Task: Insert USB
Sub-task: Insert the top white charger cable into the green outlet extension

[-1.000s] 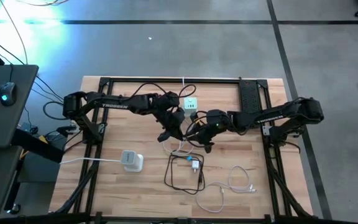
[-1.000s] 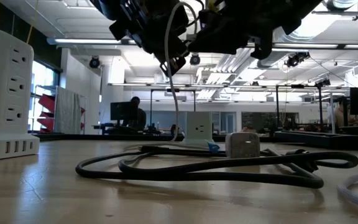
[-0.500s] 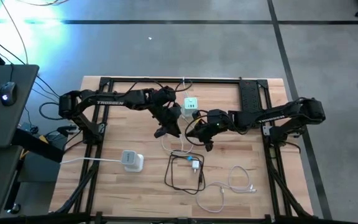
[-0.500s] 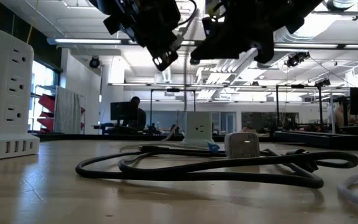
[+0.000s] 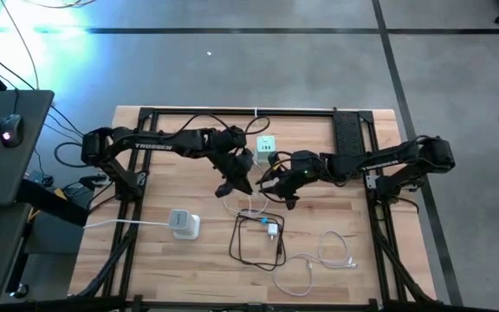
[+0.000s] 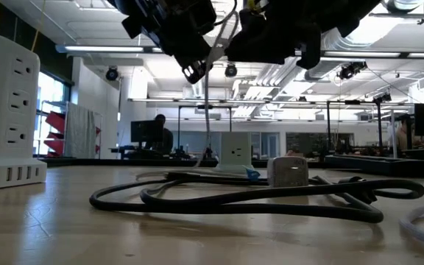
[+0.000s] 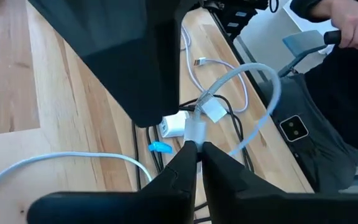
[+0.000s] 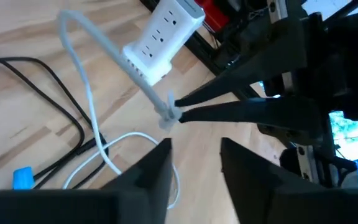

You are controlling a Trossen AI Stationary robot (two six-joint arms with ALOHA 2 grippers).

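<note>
From where I stood, both arms met over the middle of the wooden tabletop (image 5: 163, 269), a little toward its far side. The left tool (image 7: 195, 155) was pressed together on the white USB plug (image 7: 197, 129) at the end of a white cable (image 8: 79, 74), holding it up in the air with the cable arching away and trailing down to the boards. The right tool (image 8: 194, 158) hovered just beside that pinch point with its fingers spread and nothing between them, the cable passing in front of it. The small white and green power cube (image 5: 267, 146) sat on the tabletop just beyond the two tools, toward the far edge, and I took it for the likely socket, though I could not make out its ports. A taller white power strip tower (image 6: 6, 110) stood apart at the near left, and a black cable loop (image 5: 254, 243) with a white charger (image 6: 288, 171) lay nearer the front, with another loose white cable (image 5: 332, 256) to its right. To my eye the step in hand was a regrasp or steadying of the plug before insertion. Doing it well would call for the right tool to close on the cable close behind the plug, not on the metal tip, so the tip stayed free. The slack should be kept from tugging the plug crooked, and the plug turned level and square to the port before any push. A person's hand (image 7: 356, 25) showed beyond the tabletop, well clear of the work.
</note>
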